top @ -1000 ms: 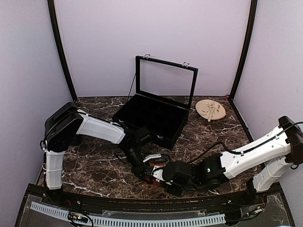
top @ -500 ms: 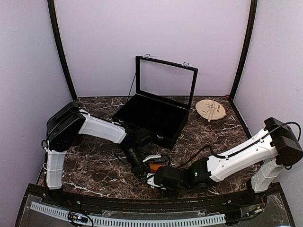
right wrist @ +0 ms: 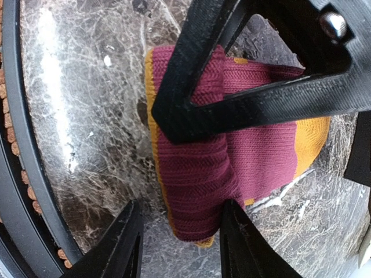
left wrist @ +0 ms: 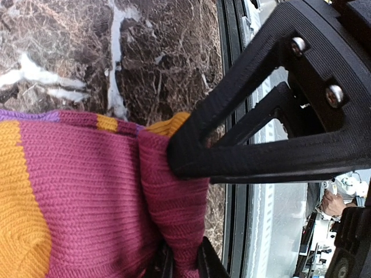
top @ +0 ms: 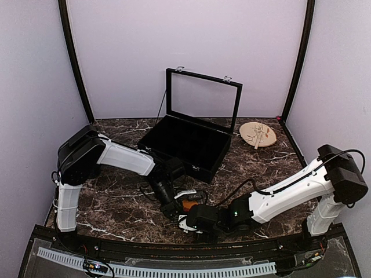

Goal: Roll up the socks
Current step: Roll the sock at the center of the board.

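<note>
Lower centre of the top view: over the last second the right gripper (right wrist: 181, 243) has come down, its fingers now parted astride the folded striped sock (right wrist: 232, 150) (maroon end). The left gripper (left wrist: 182, 263) pinches the same sock. The rolling appears barely begun.

On table (top: 116, 200), sock (top: 188, 204) near front edge; box (top: 188, 145) behind it; plate (top: 258, 135) right of box.

The left arm (top: 123, 157) angles down toward the near centre, the jaws of its end effector (left wrist: 183, 263) pinched almost together. The right arm (top: 290, 190) stretches low across, its end effector (right wrist: 181, 237) beside the left one, fingers (right wrist: 124, 246) parted.
</note>
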Robot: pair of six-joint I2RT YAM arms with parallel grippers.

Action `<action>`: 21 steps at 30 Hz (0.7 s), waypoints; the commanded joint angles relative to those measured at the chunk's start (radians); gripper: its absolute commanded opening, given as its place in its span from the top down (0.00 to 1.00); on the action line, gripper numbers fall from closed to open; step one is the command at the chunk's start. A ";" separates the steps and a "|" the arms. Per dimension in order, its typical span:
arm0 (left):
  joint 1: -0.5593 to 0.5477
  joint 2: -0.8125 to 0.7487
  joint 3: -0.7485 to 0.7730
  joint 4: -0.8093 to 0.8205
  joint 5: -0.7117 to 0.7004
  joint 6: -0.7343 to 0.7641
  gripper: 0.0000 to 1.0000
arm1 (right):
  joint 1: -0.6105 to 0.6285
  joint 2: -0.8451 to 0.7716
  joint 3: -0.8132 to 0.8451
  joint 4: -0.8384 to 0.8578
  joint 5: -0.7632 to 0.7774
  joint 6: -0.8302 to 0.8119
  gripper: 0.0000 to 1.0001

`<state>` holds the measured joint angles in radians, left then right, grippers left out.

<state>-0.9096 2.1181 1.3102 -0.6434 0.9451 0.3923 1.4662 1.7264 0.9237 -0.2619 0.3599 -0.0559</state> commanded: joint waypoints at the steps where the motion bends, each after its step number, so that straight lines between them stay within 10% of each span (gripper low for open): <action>1: 0.005 0.017 0.019 -0.043 0.009 0.026 0.86 | -0.014 0.021 0.024 0.014 -0.010 -0.028 0.57; 12: 0.005 0.026 0.021 -0.050 0.015 0.032 0.86 | -0.037 0.043 0.045 0.011 -0.014 -0.068 0.59; 21: 0.005 0.028 0.024 -0.053 0.016 0.033 0.85 | -0.067 0.054 0.037 -0.012 -0.082 -0.060 0.80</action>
<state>-0.9062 2.1338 1.3216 -0.6605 0.9623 0.4065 1.4170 1.7584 0.9478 -0.2634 0.3168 -0.1192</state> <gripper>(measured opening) 0.145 0.237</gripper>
